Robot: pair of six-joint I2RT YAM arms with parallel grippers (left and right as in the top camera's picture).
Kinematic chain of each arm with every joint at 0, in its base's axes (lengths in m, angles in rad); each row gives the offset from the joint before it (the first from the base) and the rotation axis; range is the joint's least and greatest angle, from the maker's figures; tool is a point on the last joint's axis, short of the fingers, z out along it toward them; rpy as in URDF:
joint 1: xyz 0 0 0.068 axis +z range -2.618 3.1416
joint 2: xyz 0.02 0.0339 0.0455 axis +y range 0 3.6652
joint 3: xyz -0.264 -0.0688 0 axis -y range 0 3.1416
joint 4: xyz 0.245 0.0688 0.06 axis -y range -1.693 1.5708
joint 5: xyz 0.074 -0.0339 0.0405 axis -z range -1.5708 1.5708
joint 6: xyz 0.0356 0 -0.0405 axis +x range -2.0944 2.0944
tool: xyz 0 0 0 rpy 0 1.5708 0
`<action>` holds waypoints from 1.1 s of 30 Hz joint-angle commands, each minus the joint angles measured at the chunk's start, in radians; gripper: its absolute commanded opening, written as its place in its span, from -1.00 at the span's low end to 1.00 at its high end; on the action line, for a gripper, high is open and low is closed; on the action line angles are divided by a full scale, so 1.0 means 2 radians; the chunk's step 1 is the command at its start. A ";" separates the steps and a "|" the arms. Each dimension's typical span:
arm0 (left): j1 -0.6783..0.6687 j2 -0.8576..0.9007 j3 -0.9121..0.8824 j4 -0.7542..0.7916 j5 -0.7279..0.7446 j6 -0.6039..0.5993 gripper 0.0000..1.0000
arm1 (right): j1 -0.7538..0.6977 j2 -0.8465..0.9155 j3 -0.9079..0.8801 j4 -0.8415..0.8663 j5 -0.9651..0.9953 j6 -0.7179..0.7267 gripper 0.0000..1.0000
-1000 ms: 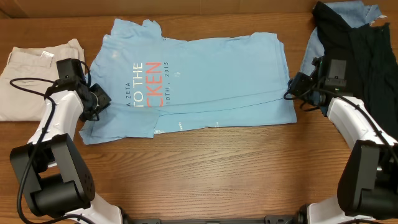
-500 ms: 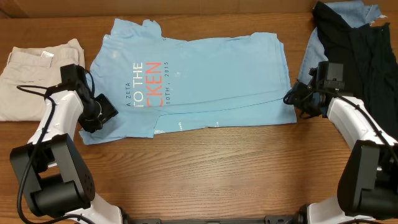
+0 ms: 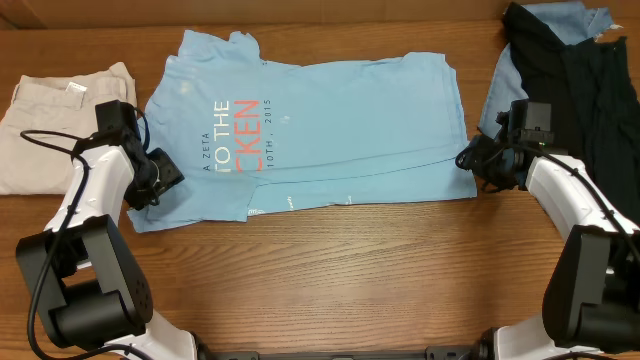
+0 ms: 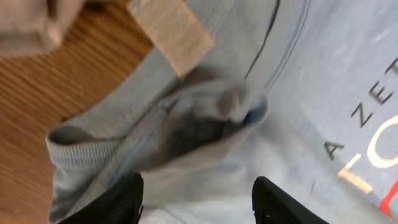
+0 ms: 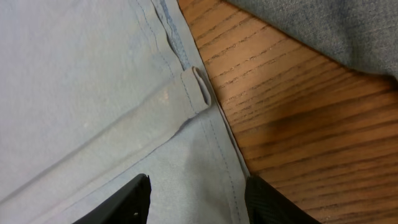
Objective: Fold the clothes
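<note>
Your sky-blue T-shirt (image 3: 330, 130) lies spread across the middle of the tabletop (image 3: 400, 280), nearer the far edge. Its near long side is already turned in as a narrow band. The beige trousers (image 3: 40, 130) sit by the left edge and the dark garments (image 3: 580, 70) fill the far right corner, both apart from the job.

Your left gripper (image 4: 196, 205) hangs over the shirt's left end. Its jaws are spread wide and hold nothing, with a rumpled sleeve (image 4: 205, 118) just ahead of them. Your right gripper (image 5: 199, 202) is over the shirt's right end by the stitched hem (image 5: 196, 87). Its jaws are also wide apart and empty.

Expect thin, limp cotton: light, with no stiffness, likely to sag between two grips and to slide easily on the wood. I'd take it at the doubled edges, where the seam gives some body. On the left, pinch through the bunched sleeve layers. On the right, pinch at the hem where the turned-in band meets it. Catch every layer, or the lower one will probably stay behind.
</note>
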 commanded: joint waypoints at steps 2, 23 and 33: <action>0.003 0.010 0.000 0.016 -0.015 0.008 0.19 | 0.003 0.001 0.001 0.000 -0.001 -0.002 0.05; -0.001 0.047 0.006 0.035 0.028 0.026 -0.92 | 0.003 0.001 0.001 -0.001 0.002 -0.002 0.04; 0.000 0.047 0.047 0.039 0.036 0.026 -0.92 | 0.003 0.001 0.001 -0.001 0.008 -0.002 0.04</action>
